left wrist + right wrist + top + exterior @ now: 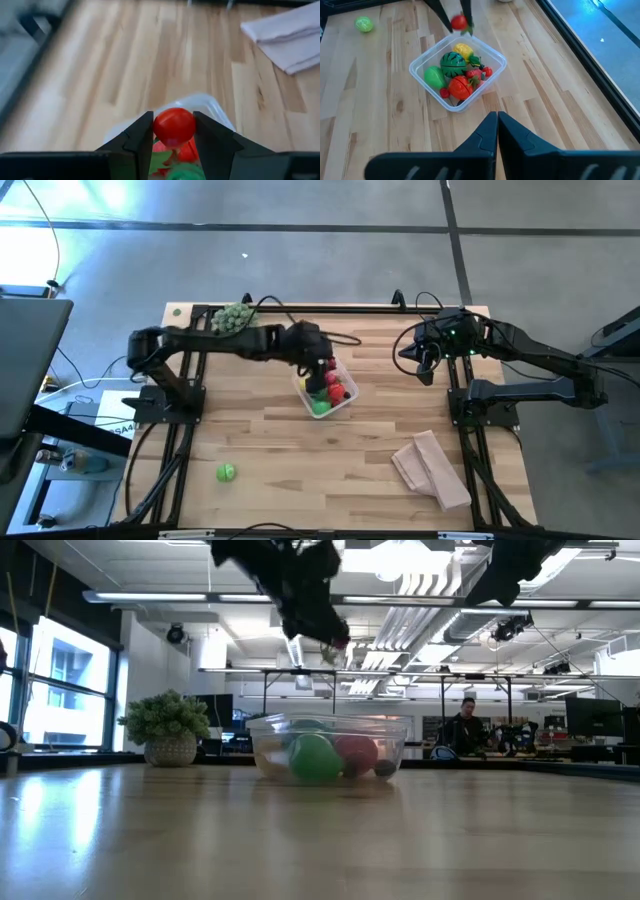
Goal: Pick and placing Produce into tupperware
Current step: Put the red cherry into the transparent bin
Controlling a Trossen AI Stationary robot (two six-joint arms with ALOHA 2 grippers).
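The left gripper [173, 131] hung above the tupperware [327, 390] mid-surface, jaws clamped on a red tomato [174, 126]. This looked like the placing step: the next move called for opening over the tub, already holding several pieces. A green fruit [226, 472] lay well apart. The right gripper [497, 131] waited, jaws together.
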